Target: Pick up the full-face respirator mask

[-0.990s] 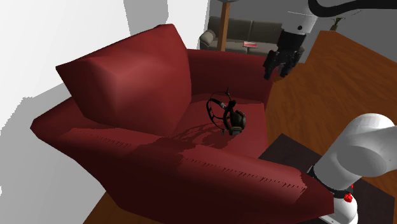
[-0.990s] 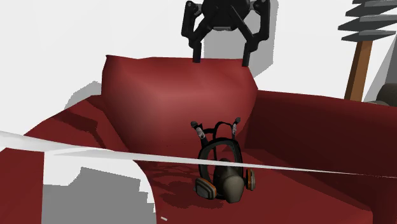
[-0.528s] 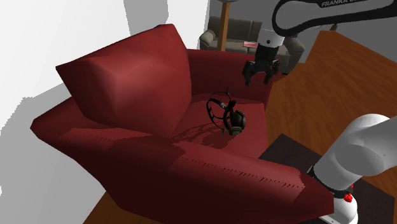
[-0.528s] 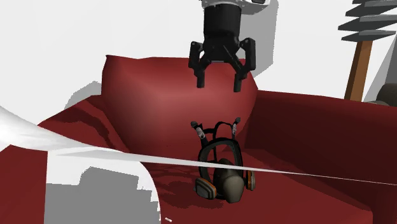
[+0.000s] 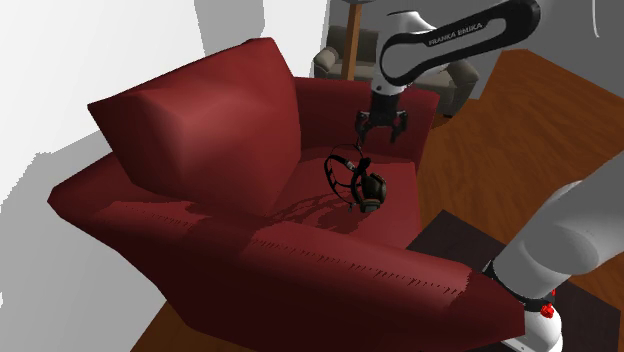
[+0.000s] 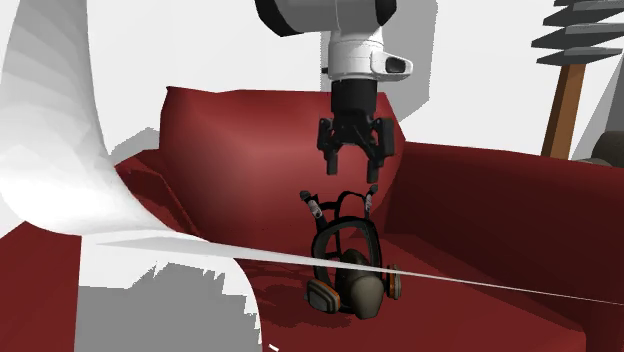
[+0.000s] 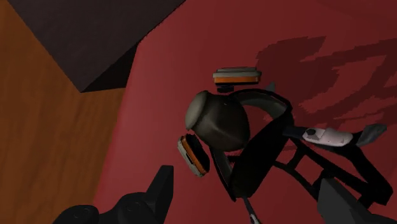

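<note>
You see a wood floor around a large red armchair. On its seat the respirator mask stands nearly upright, straps up, filters facing the second exterior view. Just above hangs the gripper, its fingers spread, touching nothing.

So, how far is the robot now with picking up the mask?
Done: the claw is lined up above the mask. In hand: it hangs open, not touching it. Left: lower, close on the mask, and lift it off the seat, where it lies now.
</note>
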`<action>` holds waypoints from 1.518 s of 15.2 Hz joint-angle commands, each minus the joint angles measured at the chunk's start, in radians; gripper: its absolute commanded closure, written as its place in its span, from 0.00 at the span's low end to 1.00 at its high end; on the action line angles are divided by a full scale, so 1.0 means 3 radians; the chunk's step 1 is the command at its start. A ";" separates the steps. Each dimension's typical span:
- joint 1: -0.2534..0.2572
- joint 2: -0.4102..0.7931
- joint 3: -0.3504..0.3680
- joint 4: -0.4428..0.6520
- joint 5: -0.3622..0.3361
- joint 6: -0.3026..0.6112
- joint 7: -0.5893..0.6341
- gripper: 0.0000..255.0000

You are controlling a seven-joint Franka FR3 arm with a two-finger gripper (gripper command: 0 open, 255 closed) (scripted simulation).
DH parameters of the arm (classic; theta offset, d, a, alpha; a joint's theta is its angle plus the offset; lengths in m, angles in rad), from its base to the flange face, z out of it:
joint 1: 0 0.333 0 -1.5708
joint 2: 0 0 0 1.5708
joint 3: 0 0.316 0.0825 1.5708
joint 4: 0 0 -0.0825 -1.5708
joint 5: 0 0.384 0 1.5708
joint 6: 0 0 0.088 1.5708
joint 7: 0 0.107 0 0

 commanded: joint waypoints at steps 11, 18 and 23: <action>-0.0073 0.0875 0.0012 0.0248 -0.0156 0.0497 0.0590 0.00; -0.0074 0.0916 0.0010 0.0226 -0.0161 0.0560 0.0593 1.00; -0.0073 0.0918 0.0010 0.0228 -0.0161 0.0560 0.0594 1.00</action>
